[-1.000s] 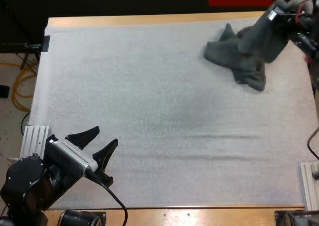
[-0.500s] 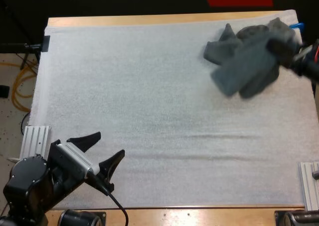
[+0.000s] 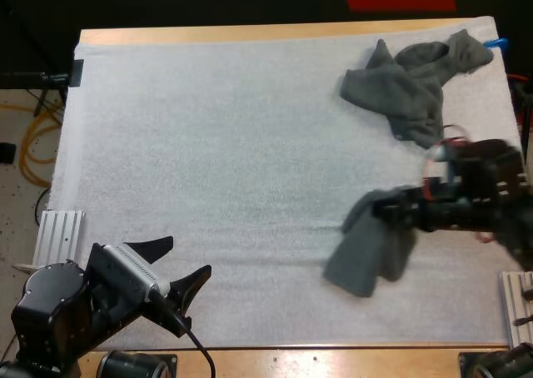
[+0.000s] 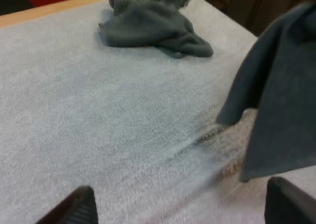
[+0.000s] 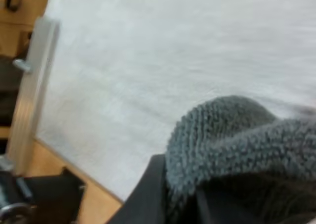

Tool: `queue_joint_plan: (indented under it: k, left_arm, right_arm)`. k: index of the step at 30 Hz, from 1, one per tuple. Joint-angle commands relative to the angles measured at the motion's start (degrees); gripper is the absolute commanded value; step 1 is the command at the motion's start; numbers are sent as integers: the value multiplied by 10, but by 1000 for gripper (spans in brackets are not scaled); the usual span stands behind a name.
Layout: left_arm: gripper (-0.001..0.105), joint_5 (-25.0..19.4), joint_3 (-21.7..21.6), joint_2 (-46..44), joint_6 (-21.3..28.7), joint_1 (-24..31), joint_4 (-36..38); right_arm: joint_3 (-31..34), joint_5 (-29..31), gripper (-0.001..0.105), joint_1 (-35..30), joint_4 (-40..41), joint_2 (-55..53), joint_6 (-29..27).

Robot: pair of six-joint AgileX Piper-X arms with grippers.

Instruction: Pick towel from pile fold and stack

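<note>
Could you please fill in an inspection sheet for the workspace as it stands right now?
Surface: white mat on the wooden table; a faint crease runs across the mat's middle.
Job's things: crumpled towel pile at the far right of the mat; held towel hanging over the near right, apart from the pile; whether its lower end touches the mat cannot be told.
Clutter: nothing seen.
Grippers: left gripper open over the near left of the mat, clear of any thing; right gripper shut on the held towel.
Cables: orange cables on the floor left of the table.
Surroundings: metal rail at the table's near left corner.
</note>
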Motion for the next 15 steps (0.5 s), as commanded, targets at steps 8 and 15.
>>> queue_joint_plan:
  k: [8, 15]
  left_arm:
    - [68, 7, -1, 2, -5, -2, -4]
    - [68, 7, -1, 2, -6, -2, -4]
  right_arm:
    - [1, -11, 1, 129, -216, 65, 49]
    - [9, 106, 8, 111, -253, 178, 6]
